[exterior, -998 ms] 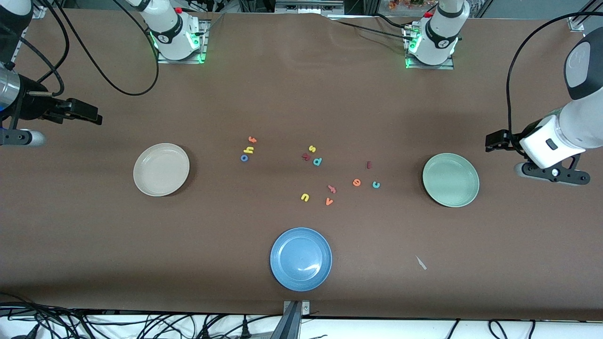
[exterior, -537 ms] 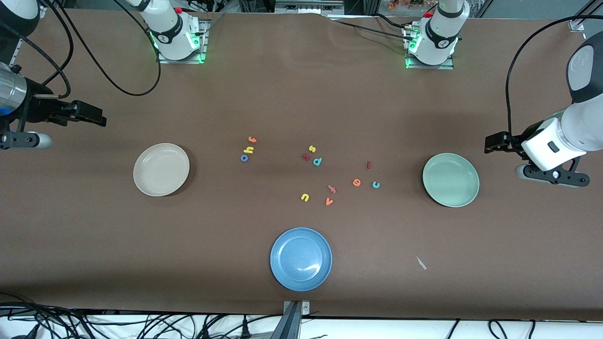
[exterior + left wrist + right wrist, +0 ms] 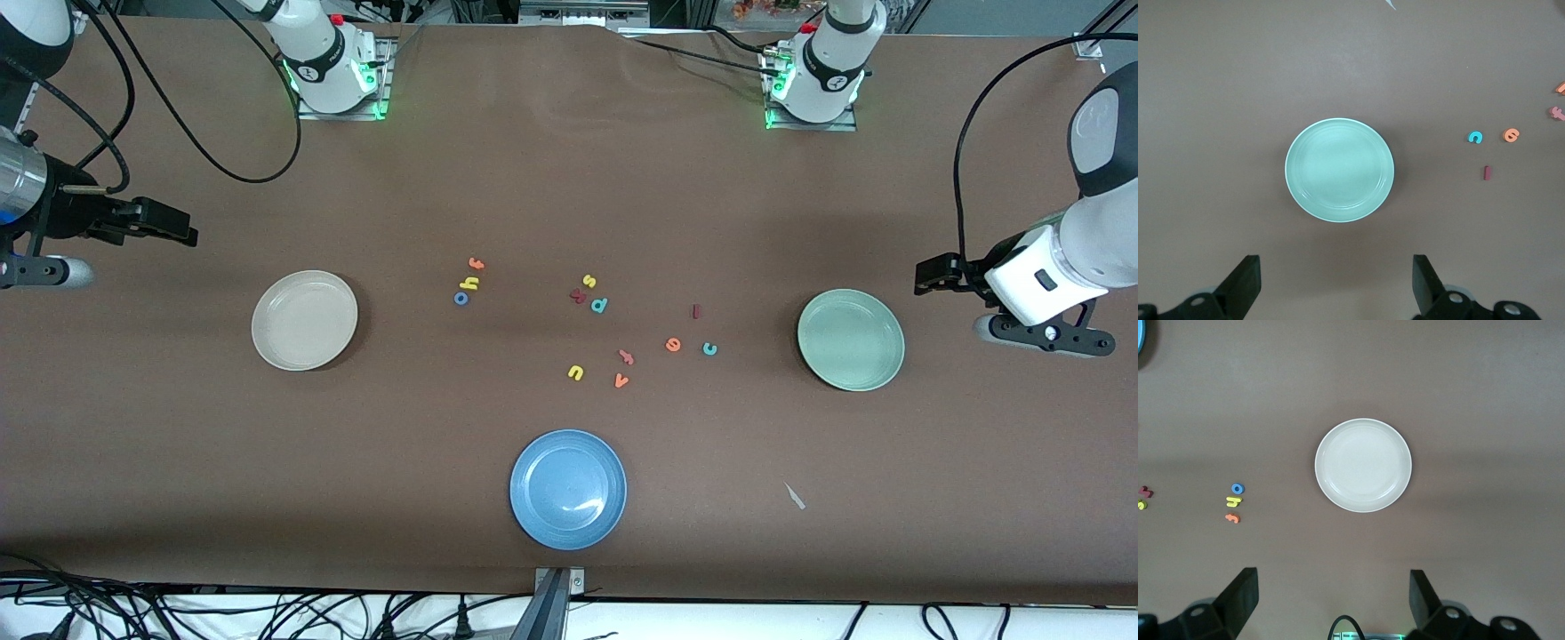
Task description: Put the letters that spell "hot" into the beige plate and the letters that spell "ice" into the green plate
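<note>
The beige plate [image 3: 304,320] [image 3: 1363,465] lies empty toward the right arm's end of the table. Beside it toward the table's middle sit the orange t [image 3: 476,263] [image 3: 1233,517], yellow h [image 3: 468,284] [image 3: 1235,501] and blue o [image 3: 460,299] [image 3: 1237,489]. The green plate [image 3: 851,340] [image 3: 1339,170] lies empty toward the left arm's end. The dark red i [image 3: 696,311] [image 3: 1487,173], orange e [image 3: 673,344] [image 3: 1511,135] and teal c [image 3: 709,349] [image 3: 1475,137] rest beside it. My right gripper [image 3: 169,222] [image 3: 1331,583] hangs open over bare table by the beige plate. My left gripper [image 3: 929,274] [image 3: 1336,267] hangs open over bare table by the green plate.
A blue plate [image 3: 568,489] lies nearest the front camera. Other letters are scattered mid-table: a yellow s [image 3: 589,281], a dark red k [image 3: 578,296], a teal d [image 3: 599,305], a yellow u [image 3: 575,372], an orange v [image 3: 621,381]. A small pale scrap [image 3: 794,496] lies on the cloth.
Both arms have drifted slightly at their ends of the table, grippers staying open. The letters and plates have not moved.
</note>
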Robot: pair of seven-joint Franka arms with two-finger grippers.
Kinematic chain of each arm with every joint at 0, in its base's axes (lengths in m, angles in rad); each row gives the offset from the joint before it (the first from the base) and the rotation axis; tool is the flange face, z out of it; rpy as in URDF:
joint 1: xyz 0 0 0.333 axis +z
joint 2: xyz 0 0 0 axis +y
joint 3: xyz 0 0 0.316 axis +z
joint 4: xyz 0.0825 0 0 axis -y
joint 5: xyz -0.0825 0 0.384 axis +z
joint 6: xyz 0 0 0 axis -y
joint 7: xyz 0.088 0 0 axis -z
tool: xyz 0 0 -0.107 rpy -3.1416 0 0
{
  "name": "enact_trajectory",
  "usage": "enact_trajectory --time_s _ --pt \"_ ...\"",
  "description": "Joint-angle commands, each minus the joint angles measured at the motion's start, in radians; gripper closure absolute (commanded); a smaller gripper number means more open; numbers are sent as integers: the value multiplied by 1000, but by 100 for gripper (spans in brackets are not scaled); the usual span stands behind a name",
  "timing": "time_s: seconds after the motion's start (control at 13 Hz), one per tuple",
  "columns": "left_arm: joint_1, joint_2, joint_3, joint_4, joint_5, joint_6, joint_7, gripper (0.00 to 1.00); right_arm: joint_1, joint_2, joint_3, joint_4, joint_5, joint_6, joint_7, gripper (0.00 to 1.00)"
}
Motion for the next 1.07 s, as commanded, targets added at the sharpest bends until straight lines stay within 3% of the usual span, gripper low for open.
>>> enact_trajectory --time_s 0.0,1.0 --pt "5 -5 -1 -5 -10 10 10 0 -4 6 3 9 -9 -3 -14 0" --pt "2 -3 -1 -16 -9 13 8 0 -4 9 3 10 -17 0 -12 0"
